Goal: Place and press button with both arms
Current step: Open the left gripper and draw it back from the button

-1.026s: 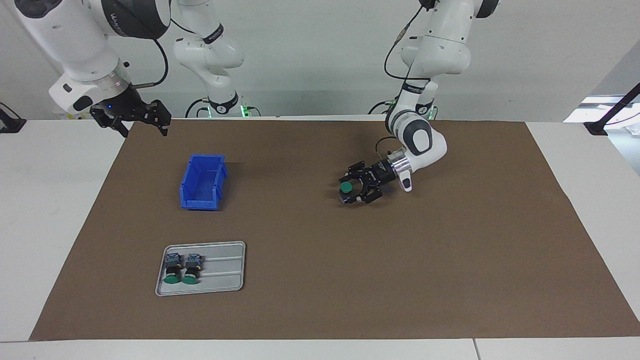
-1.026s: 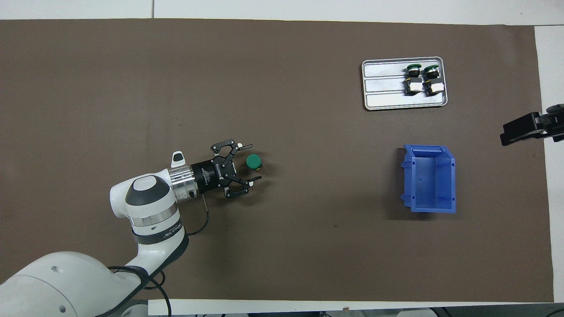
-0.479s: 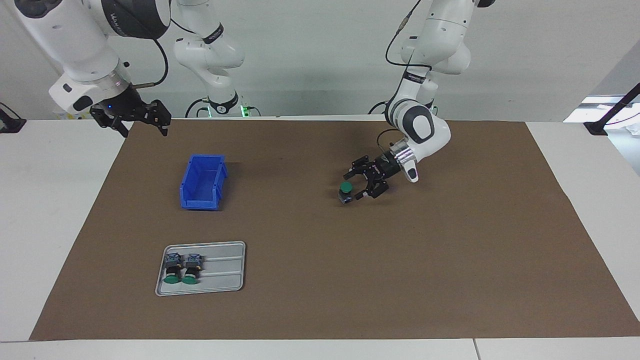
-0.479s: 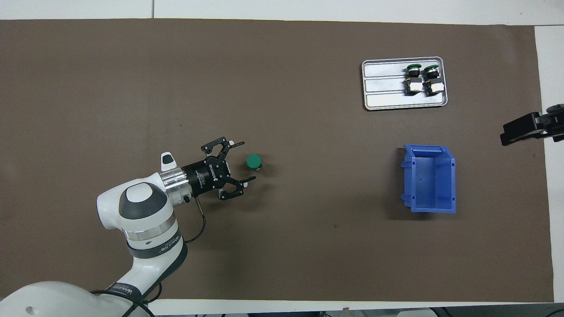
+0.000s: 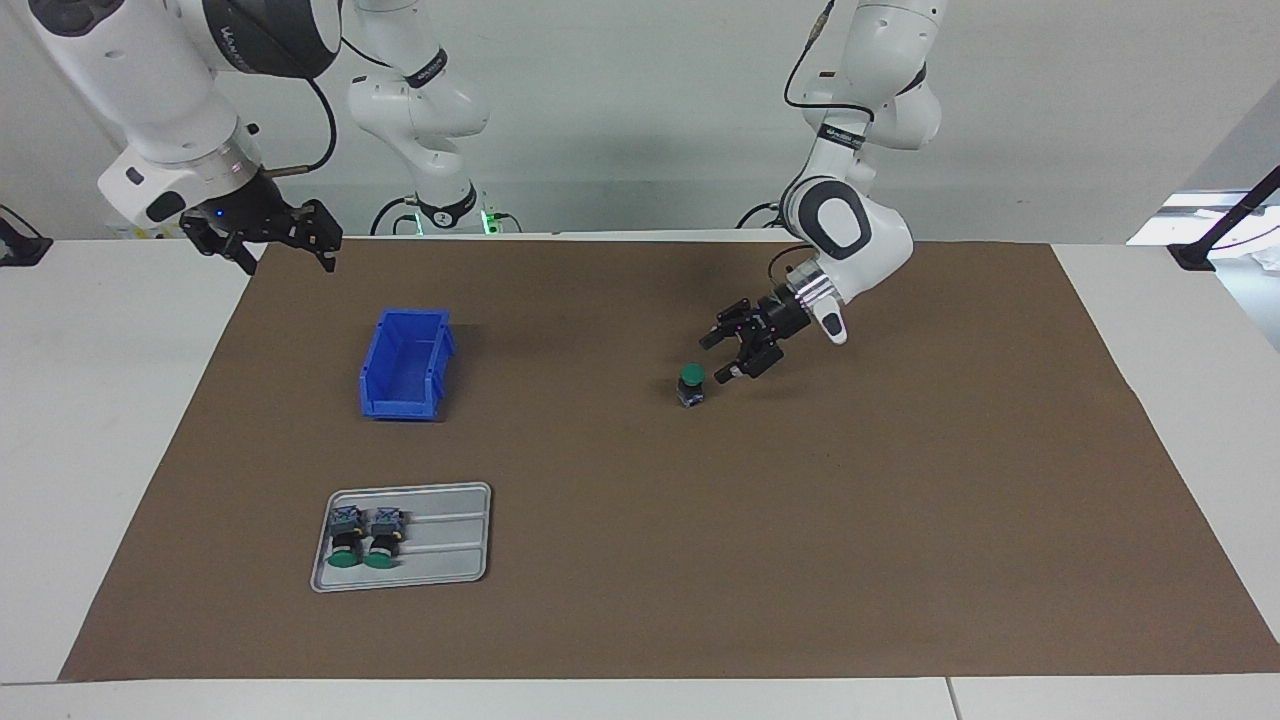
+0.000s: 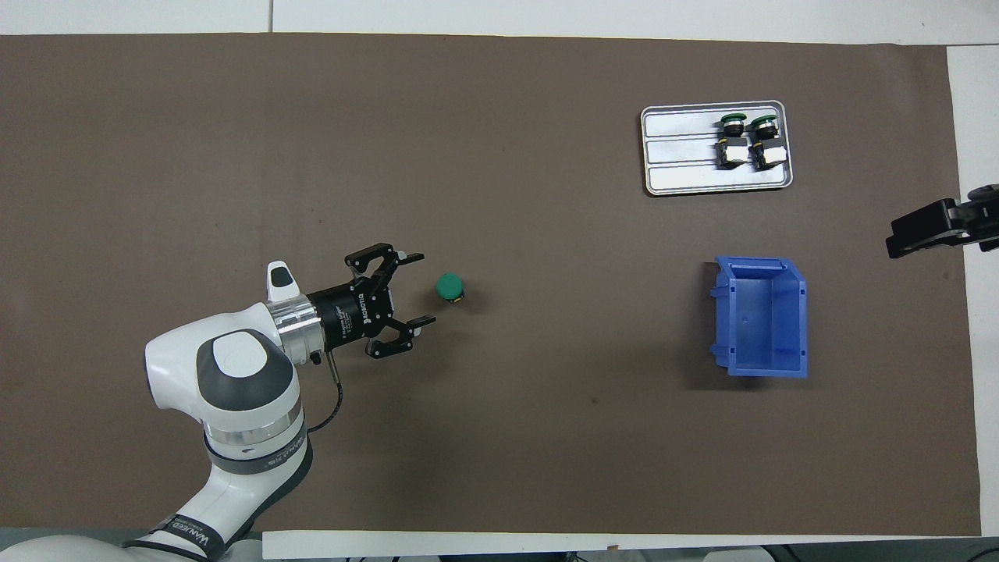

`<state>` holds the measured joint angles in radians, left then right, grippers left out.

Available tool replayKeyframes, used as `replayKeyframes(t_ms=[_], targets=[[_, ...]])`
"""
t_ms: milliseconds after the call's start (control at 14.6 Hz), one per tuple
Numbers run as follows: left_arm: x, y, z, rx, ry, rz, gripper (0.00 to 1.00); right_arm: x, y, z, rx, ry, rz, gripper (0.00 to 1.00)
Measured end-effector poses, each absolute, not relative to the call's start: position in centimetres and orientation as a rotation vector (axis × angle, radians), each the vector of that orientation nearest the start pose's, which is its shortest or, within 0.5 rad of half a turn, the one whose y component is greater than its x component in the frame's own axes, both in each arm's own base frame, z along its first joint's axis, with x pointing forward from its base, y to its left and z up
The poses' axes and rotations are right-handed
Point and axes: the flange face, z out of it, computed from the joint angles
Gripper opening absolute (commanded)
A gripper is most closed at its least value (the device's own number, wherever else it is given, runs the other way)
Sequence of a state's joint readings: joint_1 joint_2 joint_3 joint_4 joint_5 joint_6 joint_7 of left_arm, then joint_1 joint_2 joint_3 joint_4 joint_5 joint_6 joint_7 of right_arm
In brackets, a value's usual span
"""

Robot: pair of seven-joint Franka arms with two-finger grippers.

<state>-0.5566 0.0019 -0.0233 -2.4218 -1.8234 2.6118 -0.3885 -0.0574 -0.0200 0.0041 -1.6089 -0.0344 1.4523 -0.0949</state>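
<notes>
A button (image 5: 690, 385) (image 6: 449, 287) with a green cap stands upright on the brown mat, alone near the middle of the table. My left gripper (image 5: 715, 358) (image 6: 417, 287) is open and empty, raised a little and clear of the button, on the side toward the left arm's end. Two more buttons (image 5: 363, 537) (image 6: 748, 139) lie on their sides in a grey tray (image 5: 450, 545) (image 6: 679, 152). The right gripper (image 5: 268, 245) (image 6: 933, 228) hangs open over the mat's edge at the right arm's end, waiting.
A blue bin (image 5: 405, 362) (image 6: 761, 316), open at the top, sits on the brown mat (image 5: 800, 520) nearer to the robots than the tray. White table surface borders the mat at both ends.
The left gripper, open around the button a second ago, has drawn back and risen away from it toward the left arm's end. The button stays standing in place. The right arm has not moved.
</notes>
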Motion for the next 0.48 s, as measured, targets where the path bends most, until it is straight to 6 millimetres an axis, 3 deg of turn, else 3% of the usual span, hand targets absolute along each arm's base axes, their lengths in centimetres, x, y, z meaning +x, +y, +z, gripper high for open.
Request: replayKeyframes(t_ms=[274, 479], targets=[[39.6, -26.8, 32.0, 1.748, 1.455, -0.269, 1.0, 53.3, -3.2, 60.8, -3.158, -0.063, 0.219, 0.99], [39.6, -27.0, 32.3, 1.782, 1.42, -0.255, 1.0, 53.3, -3.2, 60.8, -3.158, -0.063, 0.219, 0.99]])
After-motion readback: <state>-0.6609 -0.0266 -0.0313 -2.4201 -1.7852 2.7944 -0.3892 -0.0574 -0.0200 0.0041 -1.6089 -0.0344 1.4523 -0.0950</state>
